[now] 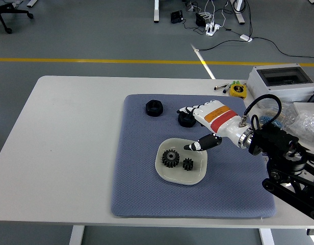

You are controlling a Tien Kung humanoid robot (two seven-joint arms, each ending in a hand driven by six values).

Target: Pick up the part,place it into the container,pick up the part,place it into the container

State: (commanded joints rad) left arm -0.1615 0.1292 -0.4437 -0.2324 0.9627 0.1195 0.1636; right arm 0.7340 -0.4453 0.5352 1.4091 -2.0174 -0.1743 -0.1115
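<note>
Gears, two of them, lie flat in the container [180,176], a shallow pale dish with rounded corners that sits on the blue-grey mat [136,194] covering the middle of the white desk [70,132]. The larger gear [170,157] is black with clear teeth around its rim and a hole at its centre; the smaller gear [188,164] is black too and lies just to its right, near it but seemingly not touching, though the gap is hard to judge from this height.

Only the right robot hand [198,127] is in view, white with an orange and a red band near the wrist, coming in from the right on a black arm. It is above the dish's far right edge, with its fingers [187,109] spread toward the far left and its dark-tipped thumb [200,144] pointing down-left toward the dish. It holds nothing. Both gears lie below and to the left of the thumb, apart from it.

Three more black parts rest on the mat beyond the dish: a ring-shaped part [154,107] at the far left, another black part [185,119] right by the fingertips, and a third hidden behind the hand.
</note>
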